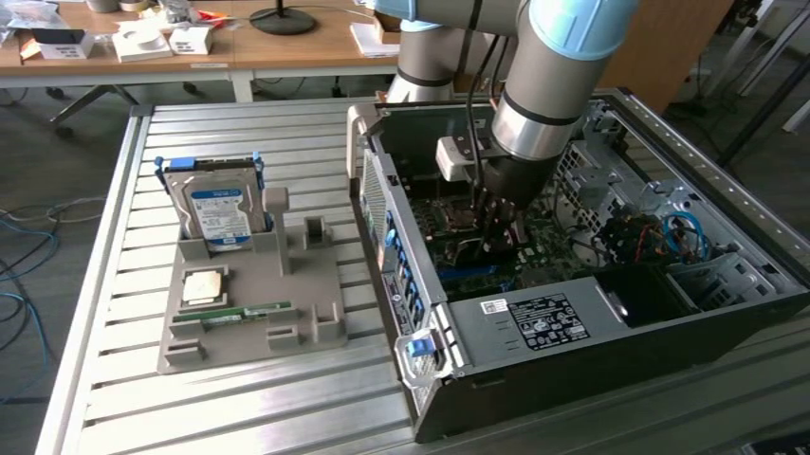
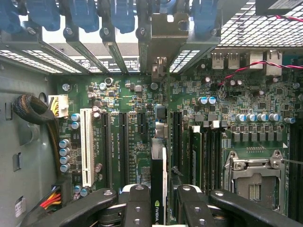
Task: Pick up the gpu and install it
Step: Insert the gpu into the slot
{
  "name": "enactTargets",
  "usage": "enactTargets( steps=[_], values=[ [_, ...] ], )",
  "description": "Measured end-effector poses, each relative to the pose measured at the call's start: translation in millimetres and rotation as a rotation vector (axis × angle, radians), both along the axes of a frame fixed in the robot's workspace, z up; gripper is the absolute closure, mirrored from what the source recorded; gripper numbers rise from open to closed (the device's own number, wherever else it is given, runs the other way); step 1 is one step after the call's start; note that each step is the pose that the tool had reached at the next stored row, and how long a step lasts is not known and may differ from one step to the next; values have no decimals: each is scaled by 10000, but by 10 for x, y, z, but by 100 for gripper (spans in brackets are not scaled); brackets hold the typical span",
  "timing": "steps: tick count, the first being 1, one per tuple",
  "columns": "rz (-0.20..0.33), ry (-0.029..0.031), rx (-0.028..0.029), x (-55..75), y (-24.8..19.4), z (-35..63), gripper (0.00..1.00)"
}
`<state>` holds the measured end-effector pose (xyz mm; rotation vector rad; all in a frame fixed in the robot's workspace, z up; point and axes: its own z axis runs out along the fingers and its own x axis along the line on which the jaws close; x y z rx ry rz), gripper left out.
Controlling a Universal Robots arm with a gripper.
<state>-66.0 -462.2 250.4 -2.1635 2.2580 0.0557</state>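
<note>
The gpu stands edge-on between my two black fingers, with a green logo on its edge near the grip. My gripper is shut on the gpu. The card runs across the green motherboard, between black expansion slots, and its metal bracket reaches the case's rear slot openings. I cannot tell whether it is seated in a slot. In the exterior view my gripper is lowered deep into the open computer case, over the motherboard.
A white slot, a CPU socket, blue latches and cable bundles surround the card. Beside the case a grey fixture holds a silver hard drive, a green memory stick and a small chip.
</note>
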Motion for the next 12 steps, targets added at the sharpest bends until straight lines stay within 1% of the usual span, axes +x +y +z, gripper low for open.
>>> enactTargets(
  steps=[8,12],
  values=[
    [0,0,0,2,-1,0,74],
    [-1,0,1,1,-14,0,74]
  ],
)
